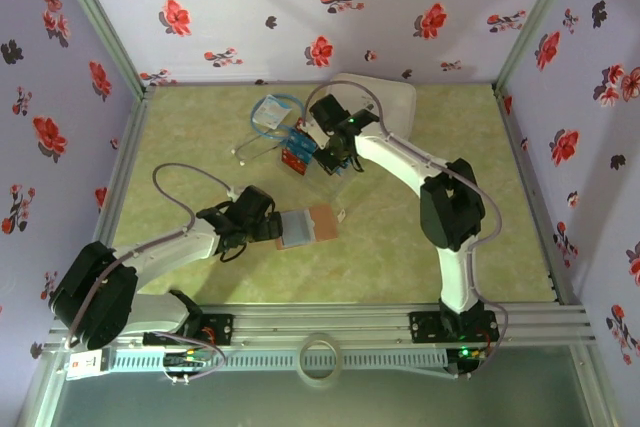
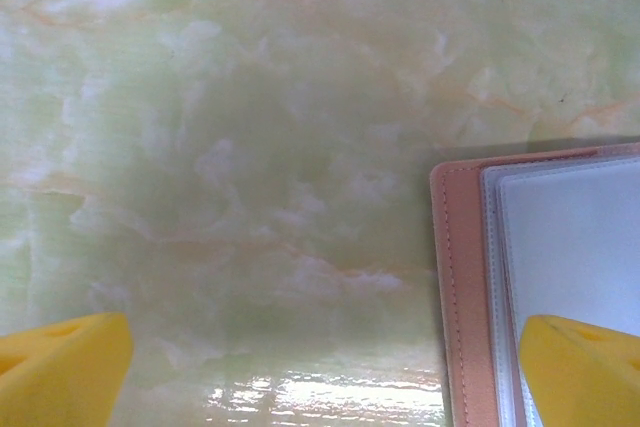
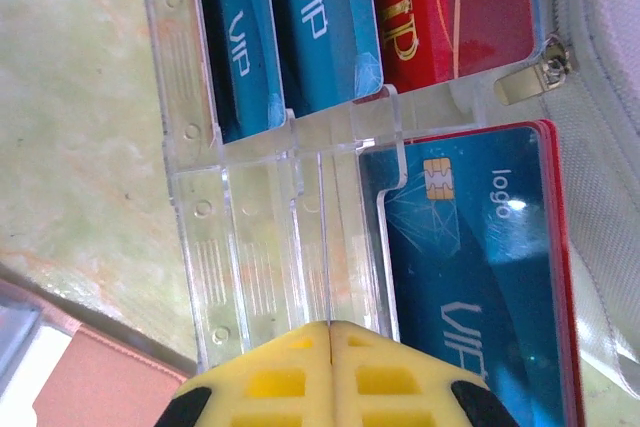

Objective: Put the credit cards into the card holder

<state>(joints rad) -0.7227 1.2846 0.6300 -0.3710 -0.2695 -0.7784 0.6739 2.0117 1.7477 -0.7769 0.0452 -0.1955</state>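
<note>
blue cards (image 3: 470, 277) (some red), tan card holder (image 1: 322, 222)

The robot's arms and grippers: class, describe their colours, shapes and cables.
The left arm and right arm have white links joined by bulky black joints, each trailed by a looping grey cable. The right gripper has yellow fingers with square recesses and black patches lower down; the left gripper has plain yellow wedge fingers.

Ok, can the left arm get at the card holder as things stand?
Probably yes. The left tool is open right at the card holder, one finger over its clear sleeve, and nothing lies between them on the table.
</note>
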